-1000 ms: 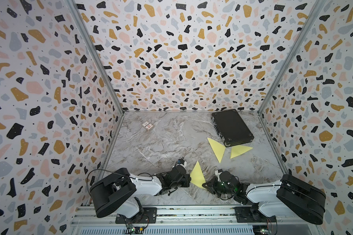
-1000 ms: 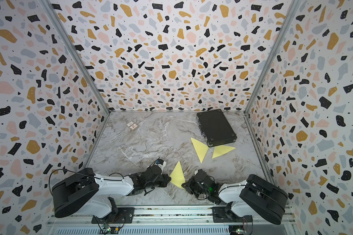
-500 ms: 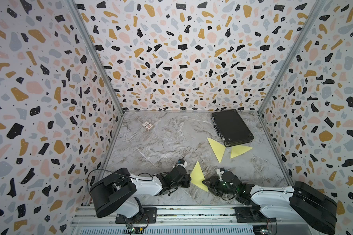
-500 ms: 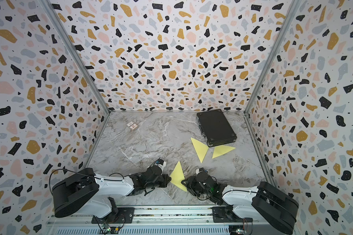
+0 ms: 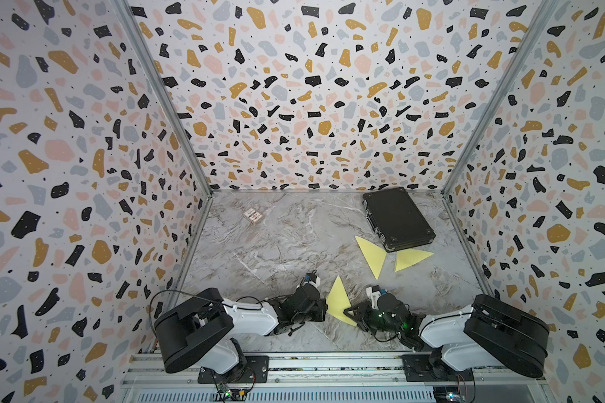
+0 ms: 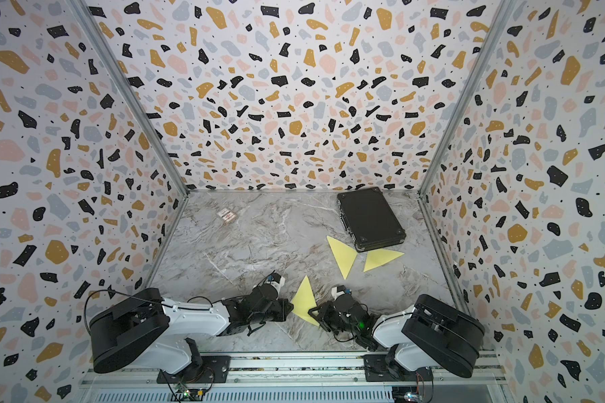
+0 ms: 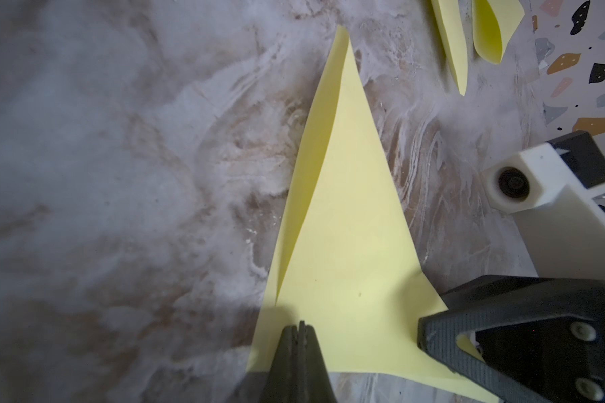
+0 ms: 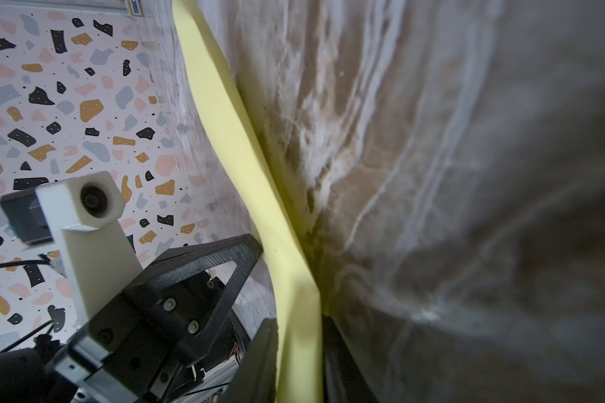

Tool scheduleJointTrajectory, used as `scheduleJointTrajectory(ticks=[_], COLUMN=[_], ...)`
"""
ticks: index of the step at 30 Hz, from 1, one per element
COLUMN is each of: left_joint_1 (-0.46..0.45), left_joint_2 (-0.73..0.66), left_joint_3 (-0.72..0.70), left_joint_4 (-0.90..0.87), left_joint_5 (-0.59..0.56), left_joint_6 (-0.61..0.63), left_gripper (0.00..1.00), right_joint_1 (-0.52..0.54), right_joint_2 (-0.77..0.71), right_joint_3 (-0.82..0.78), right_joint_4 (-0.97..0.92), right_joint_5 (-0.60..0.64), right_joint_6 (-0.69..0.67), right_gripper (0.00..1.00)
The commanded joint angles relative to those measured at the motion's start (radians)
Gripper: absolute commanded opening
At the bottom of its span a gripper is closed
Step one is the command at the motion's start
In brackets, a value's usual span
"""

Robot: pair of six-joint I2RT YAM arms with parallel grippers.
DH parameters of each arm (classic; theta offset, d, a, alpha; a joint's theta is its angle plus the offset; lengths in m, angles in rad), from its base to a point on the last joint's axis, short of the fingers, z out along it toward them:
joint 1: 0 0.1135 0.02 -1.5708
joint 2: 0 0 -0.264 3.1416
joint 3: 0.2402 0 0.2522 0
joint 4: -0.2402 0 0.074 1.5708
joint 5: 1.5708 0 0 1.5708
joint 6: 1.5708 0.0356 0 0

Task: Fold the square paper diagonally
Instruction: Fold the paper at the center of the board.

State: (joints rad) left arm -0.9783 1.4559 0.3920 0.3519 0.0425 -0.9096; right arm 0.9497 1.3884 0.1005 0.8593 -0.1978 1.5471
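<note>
Left wrist: paper (image 7: 346, 226) edge under closed left claw (image 7: 301, 329), corner inside right claw (image 7: 433, 335).

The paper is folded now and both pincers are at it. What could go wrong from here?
1. The folded paper gapes along one edge, so the crease looks soft. It may spring open once the shut left pincer leaves it.
2. One corner lies between the jaws of the right pincer and bows there. A pull could drag or crumple the sheet.
</note>
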Motion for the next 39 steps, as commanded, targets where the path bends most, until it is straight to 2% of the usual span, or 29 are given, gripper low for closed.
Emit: scheduleJointTrajectory(ticks=[1, 4, 12, 16, 22, 25, 28, 30, 33, 39], left_joint_1=[-0.008, -0.008, -0.013, -0.013, -0.014, -0.014, -0.014, -0.014, -0.014, -0.014], left_joint_2=[0.056, 0.061, 0.060, 0.058, 0.052, 0.054, 0.055, 0.057, 0.057, 0.069], left_joint_3=[-0.058, -0.058, -0.056, -0.058, -0.059, -0.059, -0.058, -0.055, -0.054, -0.046], left_joint_4=[-0.306, -0.301, -0.309, -0.311, -0.314, -0.312, -0.315, -0.321, -0.322, -0.323], left_joint_5=[-0.019, -0.018, -0.023, -0.025, -0.029, -0.029, -0.033, -0.036, -0.038, -0.036], left_joint_6=[0.008, 0.009, 0.009, 0.009, 0.007, 0.006, 0.006, 0.008, 0.006, 0.008], left_gripper=[0.00, 0.00, 0.00, 0.00, 0.00, 0.00, 0.00, 0.00, 0.00, 0.00], right_joint_1=[0.003, 0.002, -0.037, -0.064, -0.069, -0.069, -0.069, -0.070, -0.067, -0.063], right_joint_2=[0.017, 0.042, 0.092, 0.095, 0.107, 0.102, 0.078, 0.056, 0.015, -0.098], right_joint_3=[-0.020, -0.020, -0.026, -0.024, -0.018, -0.008, -0.004, -0.004, 0.002, 0.019], right_joint_4=[0.123, 0.161, 0.214, 0.210, 0.231, 0.247, 0.208, 0.171, 0.108, -0.071], right_joint_5=[0.023, 0.020, 0.005, -0.020, -0.054, -0.084, -0.095, -0.097, -0.107, -0.089], right_joint_6=[-0.012, -0.018, -0.021, -0.032, -0.035, -0.041, -0.054, -0.061, -0.071, -0.112], right_gripper=[0.24, 0.25, 0.37, 0.33, 0.17, 0.19, 0.30, 0.33, 0.32, 0.19])
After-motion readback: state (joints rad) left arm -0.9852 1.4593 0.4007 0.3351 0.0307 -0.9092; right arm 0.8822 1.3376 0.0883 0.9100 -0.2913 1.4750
